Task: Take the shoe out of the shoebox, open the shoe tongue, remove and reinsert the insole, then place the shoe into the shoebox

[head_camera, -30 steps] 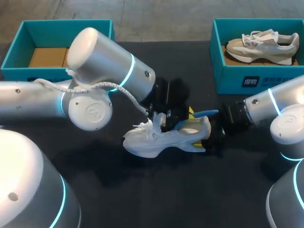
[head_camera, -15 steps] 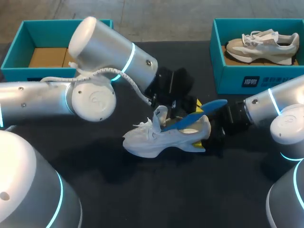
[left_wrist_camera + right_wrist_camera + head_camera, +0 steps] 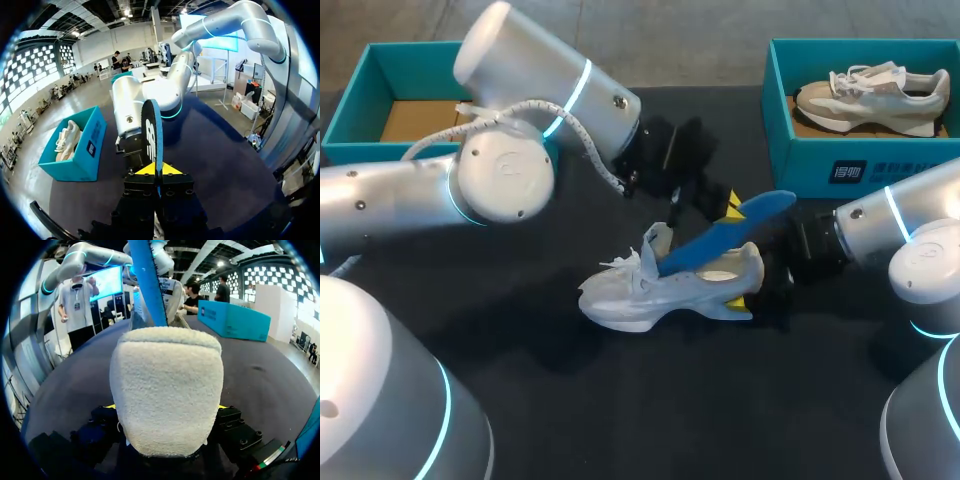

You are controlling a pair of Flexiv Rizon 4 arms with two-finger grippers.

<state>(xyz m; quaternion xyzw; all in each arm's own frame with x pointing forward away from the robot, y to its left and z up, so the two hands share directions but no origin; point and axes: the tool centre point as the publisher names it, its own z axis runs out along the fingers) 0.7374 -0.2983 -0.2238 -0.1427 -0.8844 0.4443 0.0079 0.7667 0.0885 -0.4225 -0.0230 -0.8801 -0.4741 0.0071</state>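
1. The white shoe (image 3: 645,292) sits upright in the middle of the black table (image 3: 620,410), outside both boxes.
2. The right gripper (image 3: 166,407) grasps the shoe's heel, which fills the gap between its 2 fingers, 1 on each side.
3. The left gripper (image 3: 157,171) is clenched on the blue insole (image 3: 720,238), which stands edge-on between both yellow fingertips (image 3: 145,170).
4. The insole slants up from the shoe's opening, its lower end inside.
5. The left box (image 3: 360,150) stands well apart. The right box (image 3: 800,165) holds a second shoe (image 3: 870,95).
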